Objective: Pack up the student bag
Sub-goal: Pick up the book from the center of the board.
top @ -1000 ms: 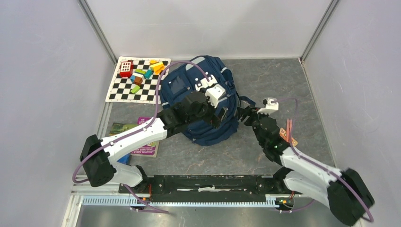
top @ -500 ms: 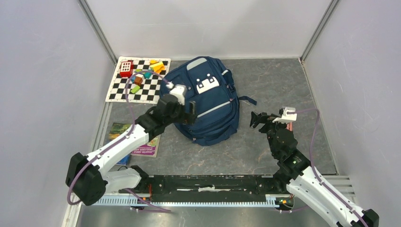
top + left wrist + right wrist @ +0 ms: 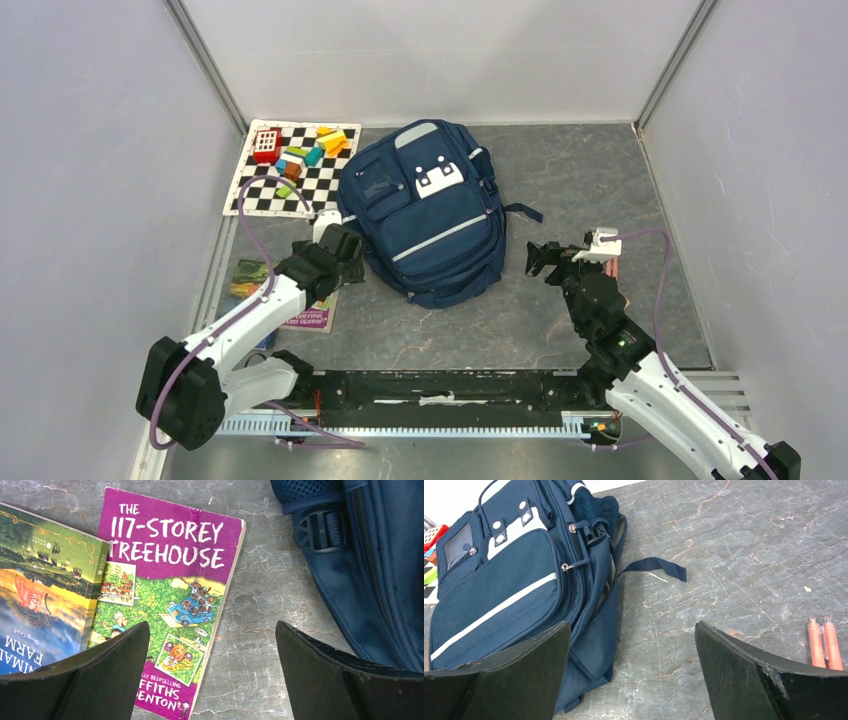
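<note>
**L pincer** [image 3: 210, 630]: jaws spread wide, nothing held. It points down at the surface [image 3: 260, 605], over the right edge of a purple book [image 3: 170, 595] titled "The 117-Storey Treehouse". L arm [image 3: 250, 320] reaches fwd from its base, elbow bent, forearm low. A 2nd book [image 3: 45, 590], "Animal Farm", touches the purple one's left edge.

**R pincer** [image 3: 631, 627]: jaws equally wide, nothing held. It faces the bag's right side, apart from it. R arm [image 3: 640, 365] angles fwd and inward. Two orange pens [image 3: 824, 642] lie side by side to its right.

**Student bag** [image 3: 430, 215]: mid-surface, between both pincers, flat on its back w/ front pockets up and top toward the far wall. A loose strap [image 3: 654, 566] trails on its right. Interior not visible.

**Far-left corner:** chequered mat [image 3: 262, 195] carrying coloured blocks [image 3: 305, 150].
</note>
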Controlling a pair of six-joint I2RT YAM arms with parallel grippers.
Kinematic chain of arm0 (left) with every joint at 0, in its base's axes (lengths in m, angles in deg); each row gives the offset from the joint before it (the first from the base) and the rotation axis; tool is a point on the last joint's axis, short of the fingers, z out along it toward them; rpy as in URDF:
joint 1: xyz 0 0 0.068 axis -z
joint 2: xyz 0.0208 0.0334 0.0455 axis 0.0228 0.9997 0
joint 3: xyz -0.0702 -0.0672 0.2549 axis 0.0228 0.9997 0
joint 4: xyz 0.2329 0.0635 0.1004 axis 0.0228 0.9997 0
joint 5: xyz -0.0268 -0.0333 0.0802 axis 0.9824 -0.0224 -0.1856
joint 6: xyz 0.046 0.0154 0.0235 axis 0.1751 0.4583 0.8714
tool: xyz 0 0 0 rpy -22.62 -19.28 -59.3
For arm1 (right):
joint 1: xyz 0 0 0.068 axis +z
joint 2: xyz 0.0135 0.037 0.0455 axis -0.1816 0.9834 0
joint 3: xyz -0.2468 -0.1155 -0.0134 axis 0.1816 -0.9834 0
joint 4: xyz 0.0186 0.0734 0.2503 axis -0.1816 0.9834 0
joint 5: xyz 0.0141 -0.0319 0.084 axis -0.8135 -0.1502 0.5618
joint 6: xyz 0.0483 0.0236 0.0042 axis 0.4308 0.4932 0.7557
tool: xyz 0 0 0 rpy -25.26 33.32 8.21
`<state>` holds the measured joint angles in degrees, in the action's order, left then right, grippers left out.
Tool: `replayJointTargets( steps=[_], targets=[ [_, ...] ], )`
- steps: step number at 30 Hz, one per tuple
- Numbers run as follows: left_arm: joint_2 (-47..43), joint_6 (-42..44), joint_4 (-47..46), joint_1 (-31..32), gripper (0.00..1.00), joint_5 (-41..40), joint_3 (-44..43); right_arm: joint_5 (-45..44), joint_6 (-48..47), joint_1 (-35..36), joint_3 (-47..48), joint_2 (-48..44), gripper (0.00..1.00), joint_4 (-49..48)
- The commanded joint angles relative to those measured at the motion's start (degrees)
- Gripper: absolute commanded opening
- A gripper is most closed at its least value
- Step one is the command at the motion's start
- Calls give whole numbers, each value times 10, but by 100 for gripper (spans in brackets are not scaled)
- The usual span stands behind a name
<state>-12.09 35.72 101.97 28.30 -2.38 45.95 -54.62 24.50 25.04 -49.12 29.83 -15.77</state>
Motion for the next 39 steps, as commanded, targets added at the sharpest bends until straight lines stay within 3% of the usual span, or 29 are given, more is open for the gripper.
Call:
replayJointTargets(
  steps=[1,14,17,24,27,30,39],
  targets=[
    [12,-37,8,-13,100,-25,-7,-1,4,0,3,-8,98,-27],
    [161,-17,59,-67,97,26,-56,-27,22,0,6,-62,98,-27],
    [180,-8,51,-73,86,46,-57,-35,19,0,5,-75,98,-26],
    [204,4,48,-78,43,68,-63,-37,18,0,3,-84,98,-23],
    [196,8,44,-77,19,71,-61,-39,19,0,1,-87,98,-21],
    [184,11,43,-78,5,74,-61,-41,17,0,0,-91,98,-19],
    [45,35,46,-77,2,143,-66,-45,9,0,7,-95,98,-3]
  ],
)
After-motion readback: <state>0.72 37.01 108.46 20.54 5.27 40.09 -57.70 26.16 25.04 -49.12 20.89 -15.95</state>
